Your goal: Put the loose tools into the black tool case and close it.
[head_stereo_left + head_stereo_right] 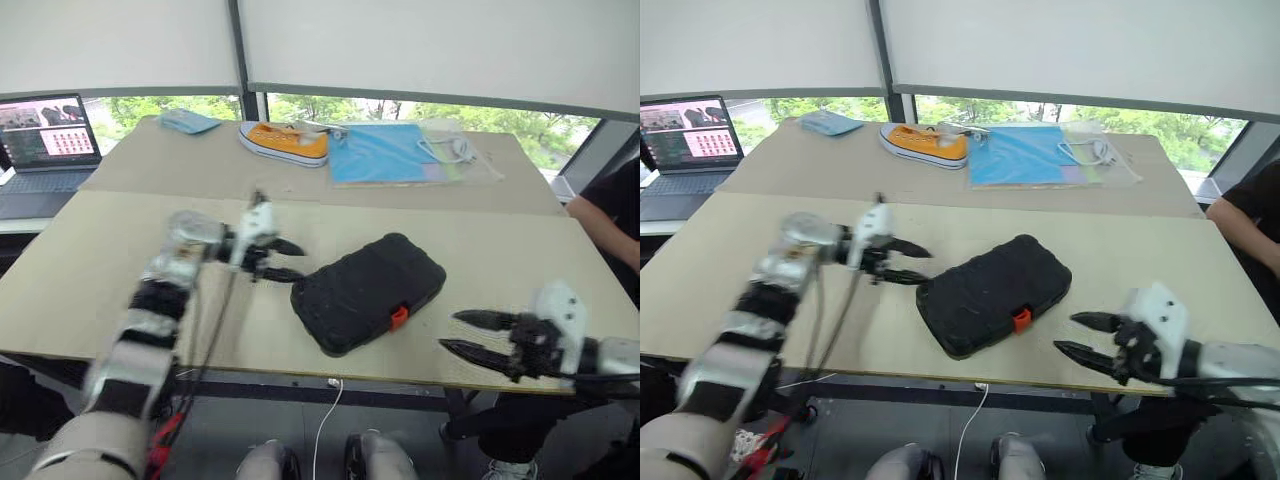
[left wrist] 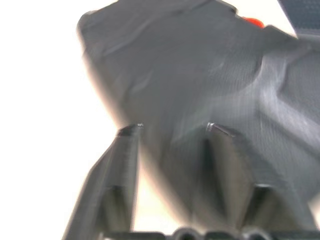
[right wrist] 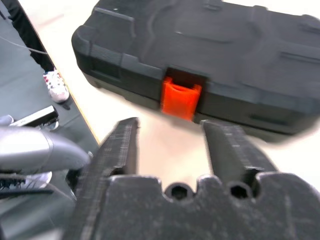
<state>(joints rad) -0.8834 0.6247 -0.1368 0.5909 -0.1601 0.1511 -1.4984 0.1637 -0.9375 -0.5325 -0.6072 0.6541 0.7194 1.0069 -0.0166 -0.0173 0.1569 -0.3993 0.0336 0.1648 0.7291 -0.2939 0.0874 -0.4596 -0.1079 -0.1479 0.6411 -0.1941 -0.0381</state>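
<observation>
The black tool case (image 1: 368, 290) lies shut on the tan table (image 1: 120, 240), slanted, with its orange latch (image 1: 399, 318) facing the front edge. My left gripper (image 1: 295, 261) is open just off the case's left end, its fingers pointing at it and not touching. My right gripper (image 1: 450, 331) is open at the table's front edge, to the right of the latch and apart from the case. In the right wrist view the latch (image 3: 181, 97) sits just beyond the open fingers (image 3: 122, 145). The loose tools are out of view.
An open laptop (image 1: 45, 140) stands at the far left. At the back lie an orange shoe (image 1: 285, 143), a blue folder (image 1: 385, 152) with a white cable (image 1: 455, 148), and a blue cloth (image 1: 188, 121). A person (image 1: 610, 215) sits at the right edge.
</observation>
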